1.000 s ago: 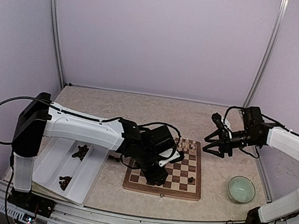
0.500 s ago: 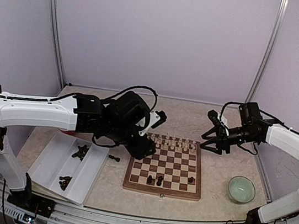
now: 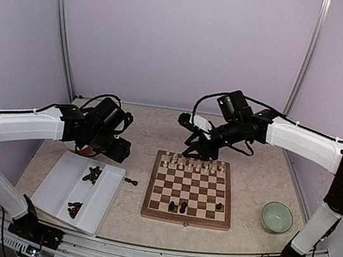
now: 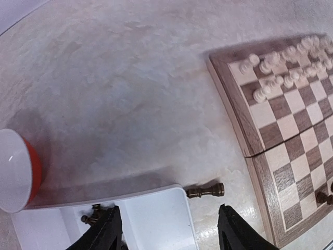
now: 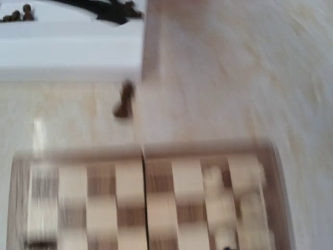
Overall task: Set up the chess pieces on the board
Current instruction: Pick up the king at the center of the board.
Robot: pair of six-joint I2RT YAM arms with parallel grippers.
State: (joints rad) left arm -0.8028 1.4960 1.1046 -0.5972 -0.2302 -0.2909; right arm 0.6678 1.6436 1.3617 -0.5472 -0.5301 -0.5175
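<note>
As it overhangs the tray, left end effector gapes empty.

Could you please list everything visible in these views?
board: one, brown and cream, centre.
cream pieces: two rows, board's far edge.
dark pieces on board: three, near rows.
lone dark piece: one, lying between tray and board.
tray: one, white, left of board; holds two dark-piece clusters.
bowl: one, pale green, right of board.
round object: one, red and white, by the tray's far corner.
left tool: one, black, open, above the tray's edge.
right tool: one, black, by the middle of the board's far edge, jaws unclear.
</note>
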